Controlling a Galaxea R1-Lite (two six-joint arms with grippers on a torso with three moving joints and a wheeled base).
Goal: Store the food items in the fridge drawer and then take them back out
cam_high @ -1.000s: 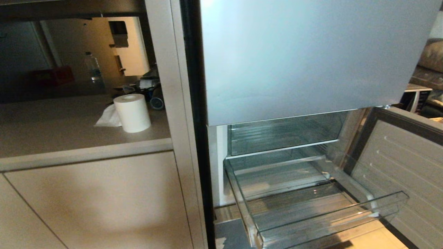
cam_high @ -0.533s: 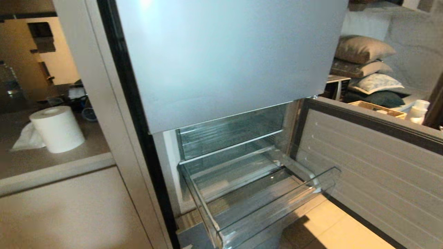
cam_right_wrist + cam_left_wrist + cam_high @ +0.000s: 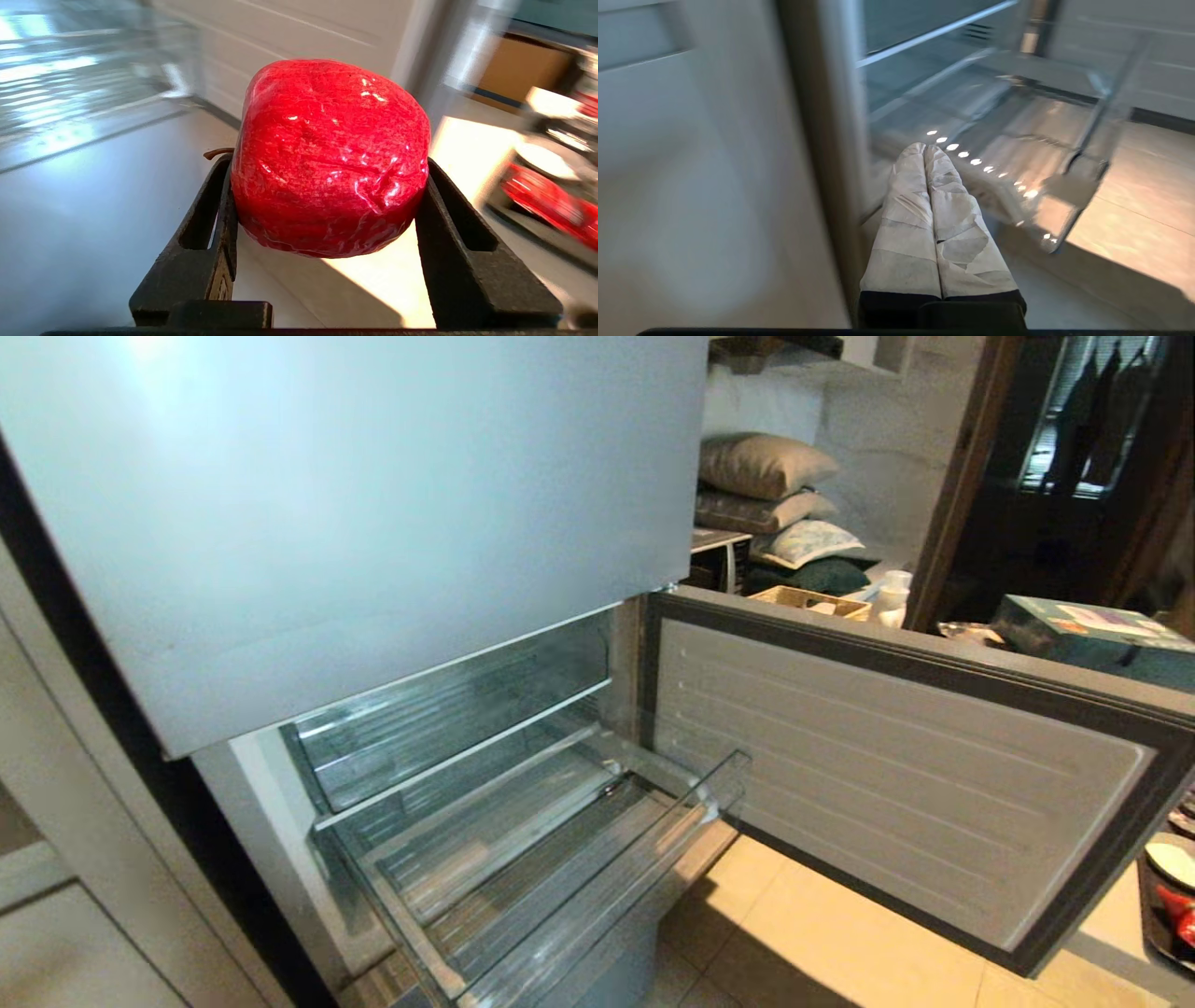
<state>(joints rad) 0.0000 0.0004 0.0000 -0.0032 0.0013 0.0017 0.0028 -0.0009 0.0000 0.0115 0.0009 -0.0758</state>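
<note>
Right wrist view shows the right gripper clamped on the red fruit, its two black fingers pressed against opposite sides of it. The fruit is glossy, wrapped in a shiny clear film, with a short brown stem poking out beside one finger. It hangs in the air above the pale tiled floor, touching nothing but the gripper. Beyond it stands the ribbed inner face of the open fridge door; off to one side lies a blurred tray with red things on it.

Left wrist view has the left gripper with its two white-wrapped fingers pressed together, holding nothing. It points at the near corner of the fridge drawer, next to the pale cabinet edge.

From the head view, neither gripper is seen. The fridge drawer is pulled out below the silver-blue upper door, clear and with nothing in it, its ribbed bottom showing. Above it sits a second clear compartment with a white front strip. The lower door swings open on the right, just beside the drawer's far end. Behind it are stacked cushions and a wicker basket.
</note>
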